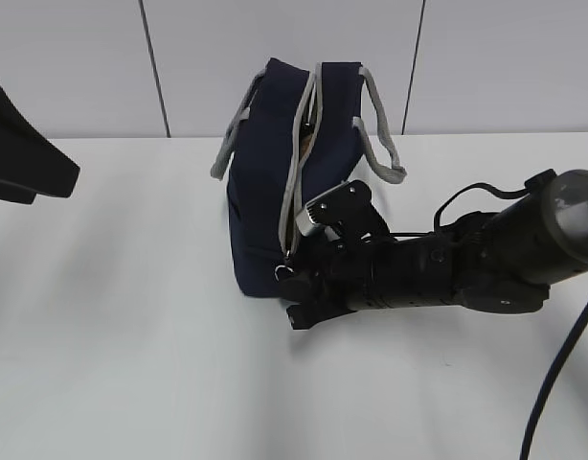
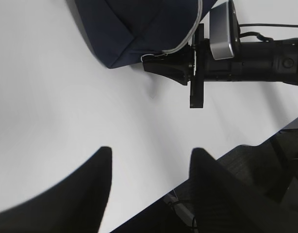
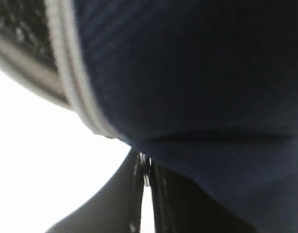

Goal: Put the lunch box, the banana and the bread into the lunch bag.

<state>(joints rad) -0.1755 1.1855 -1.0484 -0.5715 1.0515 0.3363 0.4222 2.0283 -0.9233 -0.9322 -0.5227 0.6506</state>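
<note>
The navy lunch bag point(image 1: 265, 192) lies on the white table with its grey zipper point(image 1: 296, 182) and strap handles point(image 1: 375, 134) facing up and right. It also shows in the left wrist view point(image 2: 134, 29) and fills the right wrist view point(image 3: 197, 73). My right gripper point(image 1: 294, 275) is at the bag's near end, shut on the zipper's ring pull point(image 1: 281, 272), which glints between the jaws point(image 3: 145, 170). My left gripper point(image 2: 151, 162) is open and empty, high over the table's edge, far from the bag. Something orange-brown inside the bag shows through the open zipper.
The right arm point(image 1: 466, 264) stretches across the table from the right, also seen in the left wrist view point(image 2: 256, 56). The left arm point(image 1: 21, 153) hangs at the left edge. The table's front edge point(image 2: 226, 155) runs under the left gripper.
</note>
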